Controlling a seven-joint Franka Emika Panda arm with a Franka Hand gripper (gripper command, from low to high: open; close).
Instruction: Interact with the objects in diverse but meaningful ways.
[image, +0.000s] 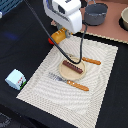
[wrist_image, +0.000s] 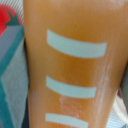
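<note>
One claw sits over the bread block, gripping it.

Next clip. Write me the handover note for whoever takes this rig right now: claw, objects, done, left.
Claw: down at the yellow-orange bread block at the mat's far corner; the wrist view is filled by the block, and the claw is closed on it.
Red tomato: beside the block.
Sausage stick: on the tan plate.
Blue carton: off the mat, exterior view's left.
Done: sausage plated.
Left: probably move the block.
</note>
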